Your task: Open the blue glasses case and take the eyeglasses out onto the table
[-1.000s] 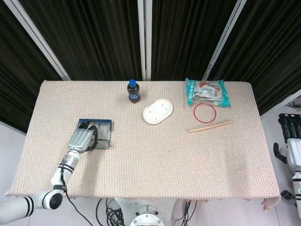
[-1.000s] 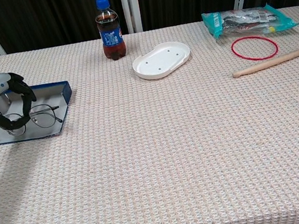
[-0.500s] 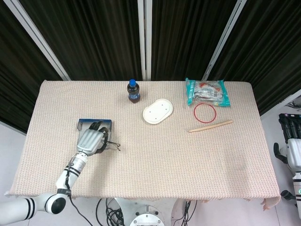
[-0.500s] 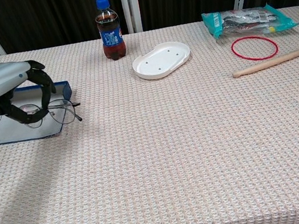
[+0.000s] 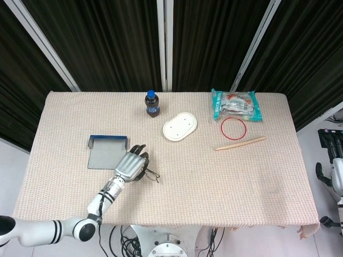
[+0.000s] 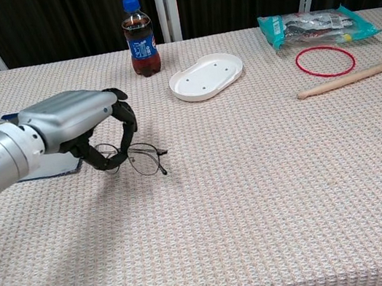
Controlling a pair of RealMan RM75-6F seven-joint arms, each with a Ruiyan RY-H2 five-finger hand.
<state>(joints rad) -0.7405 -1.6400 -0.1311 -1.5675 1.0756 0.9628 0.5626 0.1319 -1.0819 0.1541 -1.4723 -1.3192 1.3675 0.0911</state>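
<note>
Silver-backed, the left hand [image 6: 77, 126] hangs over the left half of the table [image 5: 177, 182], its dark fingers [image 6: 126, 119] curled down around the eyeglasses [image 6: 138, 157]. It grips them at the frame, with one lens and a temple arm sticking out to the right of the fingers; whether the glasses touch the cloth cannot be told. From the head view the same hand [image 5: 130, 167] sits nearer the front edge than the blue glasses case [image 5: 107, 152], which lies open and flat just behind and to the left of it, its blue rim along the far side.

Near the back edge stands a cola bottle [image 5: 152, 103] with a blue cap, and just right of it lies a white oval dish [image 5: 180, 126]. Toward the back right corner rest a teal snack packet [image 5: 236, 104], a red ring [image 5: 234, 128] and a wooden stick [image 5: 240, 143]. The right hand [image 5: 335, 147] is off the table beyond its right edge, fingers pointing level toward the back; how far it is open cannot be told.
</note>
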